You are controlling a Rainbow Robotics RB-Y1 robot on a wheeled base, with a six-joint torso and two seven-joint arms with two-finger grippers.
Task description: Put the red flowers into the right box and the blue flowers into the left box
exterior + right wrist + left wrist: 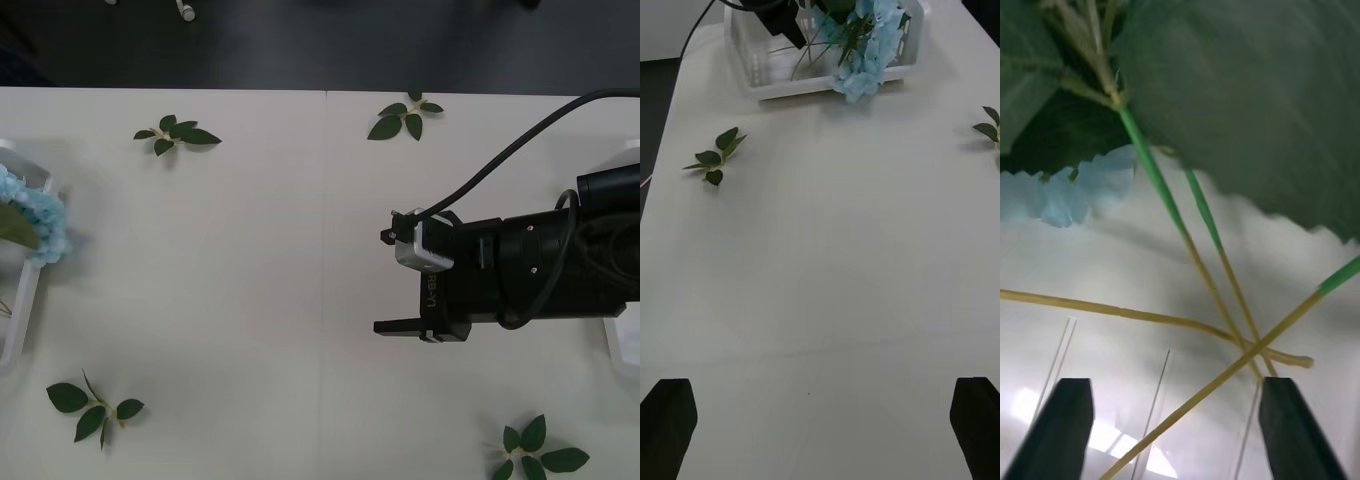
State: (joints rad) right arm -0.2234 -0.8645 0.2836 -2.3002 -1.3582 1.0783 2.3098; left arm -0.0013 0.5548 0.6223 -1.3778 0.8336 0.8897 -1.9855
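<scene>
The blue flowers (35,215) lie in the left box (22,300) at the table's far left edge, their heads hanging over its rim. My left gripper (1176,435) is open just above their stems (1217,300) and large leaves (1247,97) inside that box (1112,262). From the right wrist view the blue flowers (865,52) and the left box (790,88) sit far ahead, with the left arm (779,19) over them. My right gripper (385,282) is open and holds nothing, well above the bare table and pointing left. The right box (625,350) peeks out under the right arm. The red flowers are out of view.
Loose green leaf sprigs lie on the white table: one at the back left (177,133), one at the back centre (405,117), one at the front left (95,408) and one at the front right (535,452). The dark floor begins past the table's far edge.
</scene>
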